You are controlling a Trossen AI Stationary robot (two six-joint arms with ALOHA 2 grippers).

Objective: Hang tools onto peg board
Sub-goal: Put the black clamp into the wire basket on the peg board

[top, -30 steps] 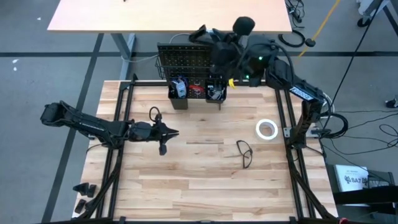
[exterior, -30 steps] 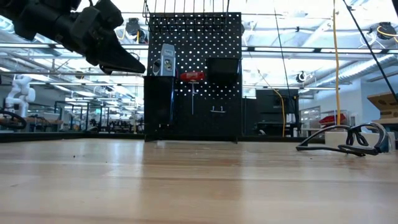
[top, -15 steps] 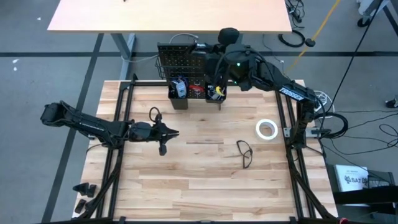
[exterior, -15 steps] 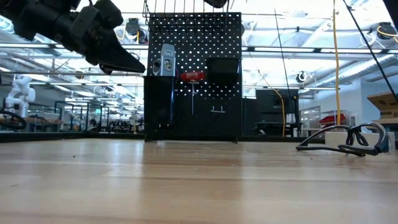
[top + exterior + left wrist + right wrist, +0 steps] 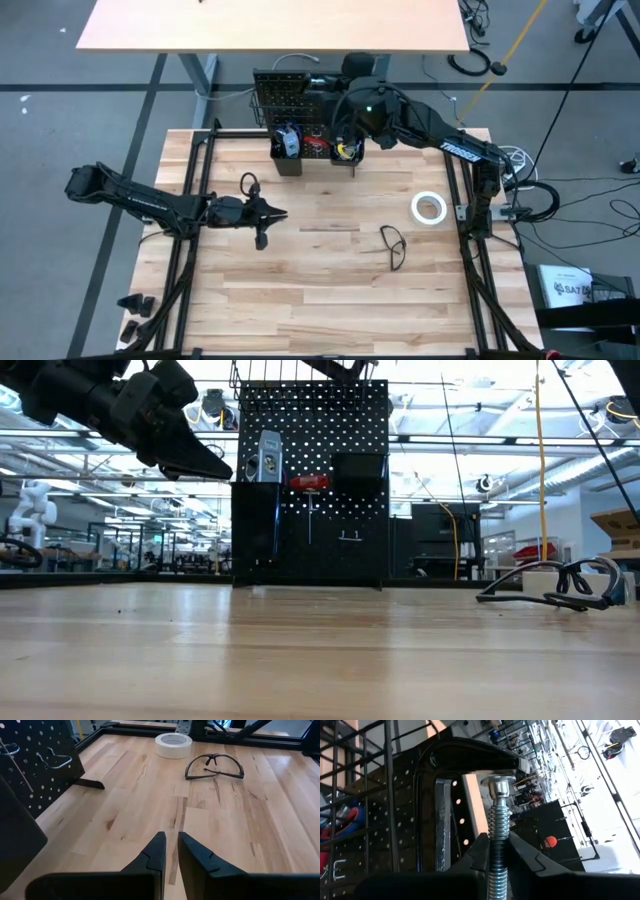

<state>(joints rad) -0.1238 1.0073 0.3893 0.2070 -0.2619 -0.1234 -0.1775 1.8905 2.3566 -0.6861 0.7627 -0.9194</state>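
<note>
A: C-clamp [image 5: 470,780] status?
B: Right end effector [image 5: 497,851] pinches its screw, frame up against the peg board [image 5: 290,95] top, presumably seeking a hook.
A: Others?
B: Glasses [image 5: 393,246] and tape roll [image 5: 429,208] lie on the bench [image 5: 320,300]. Left end effector [image 5: 170,854] hovers closed, empty.

Peg board [image 5: 312,480] black, dotted with pale holes. C-clamp [image 5: 465,795] black, screw silver. Tape roll [image 5: 429,208] white. Glasses [image 5: 214,766] dark-framed. Bench [image 5: 320,300] pale wood planks. Screwdriver [image 5: 309,482] handle red.
</note>
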